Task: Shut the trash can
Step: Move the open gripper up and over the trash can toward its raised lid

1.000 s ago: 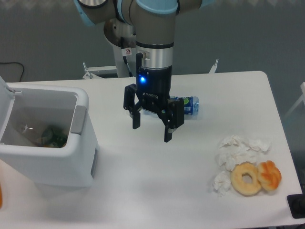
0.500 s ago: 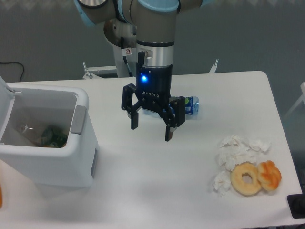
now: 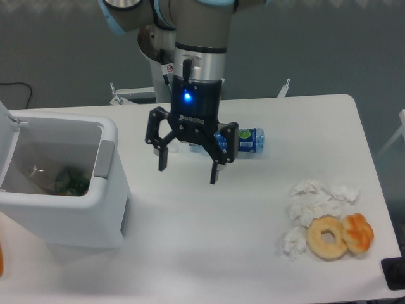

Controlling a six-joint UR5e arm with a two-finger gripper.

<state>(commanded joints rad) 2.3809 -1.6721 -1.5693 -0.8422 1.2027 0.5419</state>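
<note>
Now gripper (image 3: 188,175) shifted left toward trash can (image 3: 69,190), jaws spread.

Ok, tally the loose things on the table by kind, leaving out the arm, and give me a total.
Trash can, lid open: 1
Blue bottle lying on its side: 1
Doughnuts: 2
Crumpled white tissue pile: 1
Total: 5

A white trash can (image 3: 76,209) with a grey tab sits on a white surface (image 3: 209,247); the tool (image 3: 188,168) is black, the bottle (image 3: 243,140) blue.
</note>
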